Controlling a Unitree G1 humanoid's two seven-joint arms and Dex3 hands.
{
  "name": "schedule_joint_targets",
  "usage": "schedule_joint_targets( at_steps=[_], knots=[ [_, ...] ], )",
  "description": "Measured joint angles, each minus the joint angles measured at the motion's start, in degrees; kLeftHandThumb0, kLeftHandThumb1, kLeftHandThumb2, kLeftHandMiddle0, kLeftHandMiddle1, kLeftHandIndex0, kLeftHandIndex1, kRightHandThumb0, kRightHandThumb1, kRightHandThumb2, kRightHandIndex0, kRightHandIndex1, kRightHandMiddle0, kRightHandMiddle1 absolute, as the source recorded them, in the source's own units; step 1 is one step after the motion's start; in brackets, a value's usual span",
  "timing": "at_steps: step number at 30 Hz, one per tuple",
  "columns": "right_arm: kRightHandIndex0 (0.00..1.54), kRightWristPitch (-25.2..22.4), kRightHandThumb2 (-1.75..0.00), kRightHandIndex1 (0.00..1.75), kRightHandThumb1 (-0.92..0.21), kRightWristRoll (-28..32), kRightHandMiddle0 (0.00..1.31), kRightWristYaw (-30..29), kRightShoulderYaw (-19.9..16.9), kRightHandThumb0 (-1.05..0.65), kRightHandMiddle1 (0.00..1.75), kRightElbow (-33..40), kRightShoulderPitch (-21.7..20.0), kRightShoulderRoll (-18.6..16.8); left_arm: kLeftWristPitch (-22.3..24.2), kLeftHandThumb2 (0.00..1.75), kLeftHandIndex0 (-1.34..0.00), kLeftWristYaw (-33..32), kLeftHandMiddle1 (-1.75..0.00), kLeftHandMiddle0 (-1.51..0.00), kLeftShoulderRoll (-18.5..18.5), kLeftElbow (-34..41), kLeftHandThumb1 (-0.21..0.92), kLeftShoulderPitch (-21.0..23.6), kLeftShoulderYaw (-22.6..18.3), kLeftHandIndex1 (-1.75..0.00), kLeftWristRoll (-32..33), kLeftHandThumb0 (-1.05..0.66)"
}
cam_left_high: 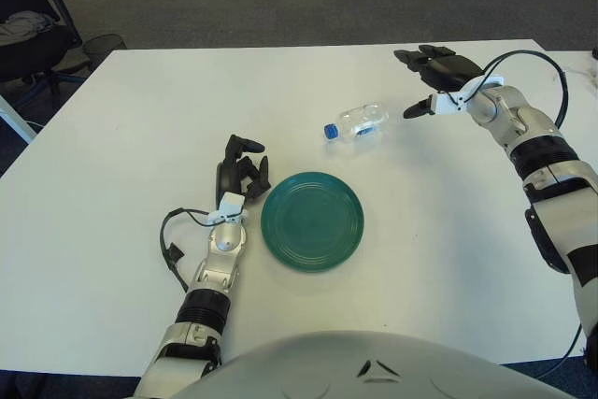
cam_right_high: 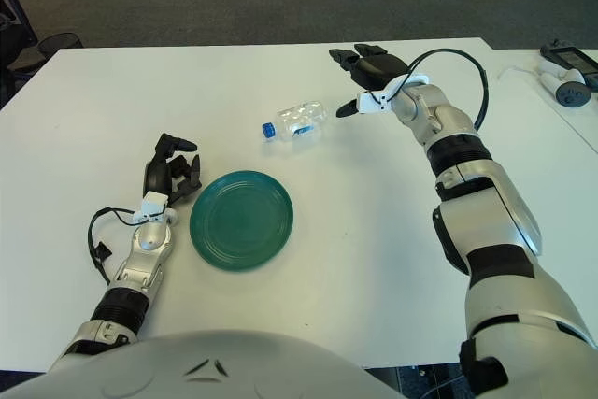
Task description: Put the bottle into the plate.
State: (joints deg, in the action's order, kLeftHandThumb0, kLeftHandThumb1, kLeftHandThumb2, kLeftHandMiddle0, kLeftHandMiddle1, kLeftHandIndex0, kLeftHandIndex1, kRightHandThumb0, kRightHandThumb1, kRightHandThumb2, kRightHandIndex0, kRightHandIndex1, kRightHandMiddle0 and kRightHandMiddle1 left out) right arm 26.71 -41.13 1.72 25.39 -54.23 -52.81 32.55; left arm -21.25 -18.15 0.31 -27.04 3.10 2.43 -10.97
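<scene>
A clear plastic bottle [cam_left_high: 359, 122] with a blue cap lies on its side on the white table [cam_left_high: 121, 137], cap pointing left. A round green plate [cam_left_high: 312, 220] sits nearer to me, below and left of the bottle. My right hand [cam_left_high: 432, 77] hovers just right of the bottle and slightly beyond it, fingers spread, holding nothing and not touching the bottle. My left hand [cam_left_high: 239, 171] shows just left of the plate, fingers loosely curled and empty.
Office chairs [cam_left_high: 37, 35] stand beyond the table's far left corner. A black device and cable [cam_right_high: 566, 74] lie on a neighbouring table at the far right. Grey carpet lies past the table's far edge.
</scene>
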Motion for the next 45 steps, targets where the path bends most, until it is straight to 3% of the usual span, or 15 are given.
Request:
schedule_joint_targets(
  at_steps=[10, 27, 45],
  knots=[
    [0.00, 0.0, -0.07, 0.00, -0.89, -0.1, 0.05, 0.0, 1.5, -1.05, 0.03, -2.2, -0.1, -4.4, -0.2, 0.96, -0.41, 0.0, -1.75, -0.99, 0.0, -0.2, 0.59, 0.1, 0.0, -1.75, 0.1, -0.40],
    [0.00, 0.2, -0.04, 0.00, -0.88, -4.6, 0.01, -1.0, 9.3, -1.05, 0.02, -12.0, -1.1, -12.1, -0.2, 0.94, -0.40, 0.8, -1.75, -0.99, 0.0, -0.2, 0.61, 0.2, 0.0, -1.75, 0.6, -0.40],
    [0.00, -0.2, -0.02, 0.00, -0.86, -4.9, 0.05, -2.8, 10.5, -1.05, 0.06, -14.2, -3.1, -15.6, -0.3, 0.94, -0.39, 0.3, -1.75, -0.97, 0.0, -0.2, 0.61, 0.2, 0.1, -1.75, 0.2, -0.40]
  ],
)
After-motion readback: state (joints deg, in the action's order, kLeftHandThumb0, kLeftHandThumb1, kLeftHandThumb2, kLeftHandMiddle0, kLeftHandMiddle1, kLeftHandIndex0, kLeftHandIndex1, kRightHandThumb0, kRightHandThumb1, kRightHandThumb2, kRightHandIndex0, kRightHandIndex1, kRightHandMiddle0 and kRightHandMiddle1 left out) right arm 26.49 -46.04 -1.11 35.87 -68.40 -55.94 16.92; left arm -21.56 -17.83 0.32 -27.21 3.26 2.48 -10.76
